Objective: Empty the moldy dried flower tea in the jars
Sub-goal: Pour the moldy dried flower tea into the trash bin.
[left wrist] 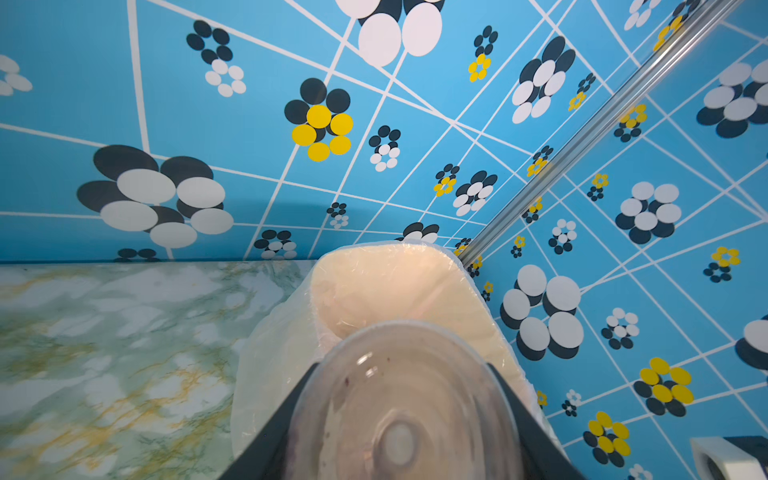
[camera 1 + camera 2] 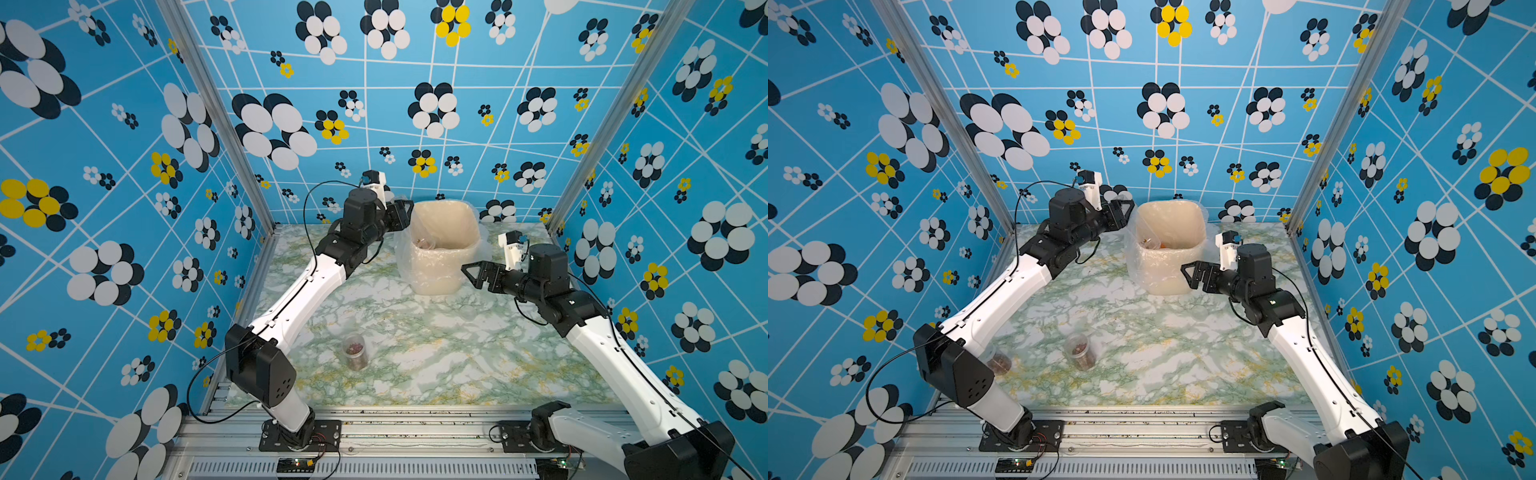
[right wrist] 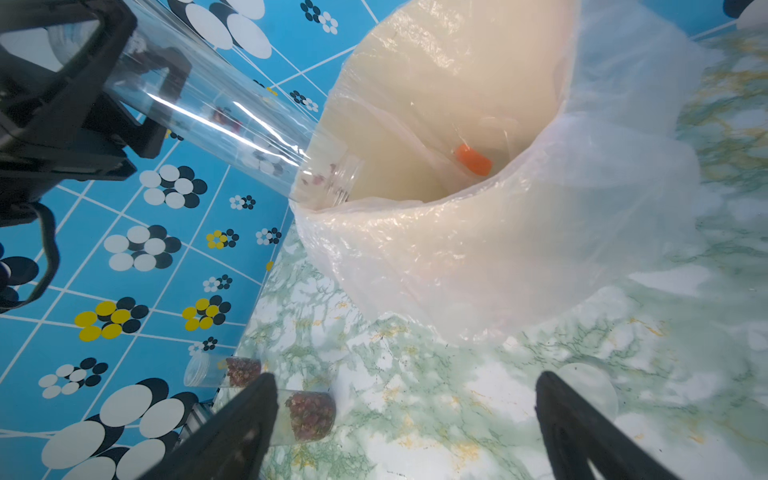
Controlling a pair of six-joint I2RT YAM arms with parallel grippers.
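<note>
Two arms: both reach toward the bin (image 2: 444, 270) at the back of the table (image 2: 415, 374), one from each side.
Left gripper (image 1: 403, 370): clamped around the held jar (image 3: 216, 112), a jaw on either side of its wall.
Held jar: clear, lid off, tipped mouth-down, its mouth just over the bin rim on the left arm's side; almost empty.
Tea (image 3: 318, 179): a few reddish-brown bits cling near the held jar's mouth; the rest sits in the lower part of two jars on the table.
Second jar (image 2: 355, 353): upright near the table's front, well apart from the bin, seen in both top views.
Third jar (image 2: 996, 361): upright just beside the left arm's elbow, which partly hides it in a top view.
Right gripper (image 2: 471, 276): jaws spread wide, holding nothing, close to the bin's wall on the right arm's side; contact cannot be told.
Lid (image 3: 590, 390): clear disc lying flat on the table near the bin and the right gripper.
Liner (image 3: 623, 166): clear plastic draped over the bin rim.
Orange piece (image 3: 473, 160): lies inside the bin.
</note>
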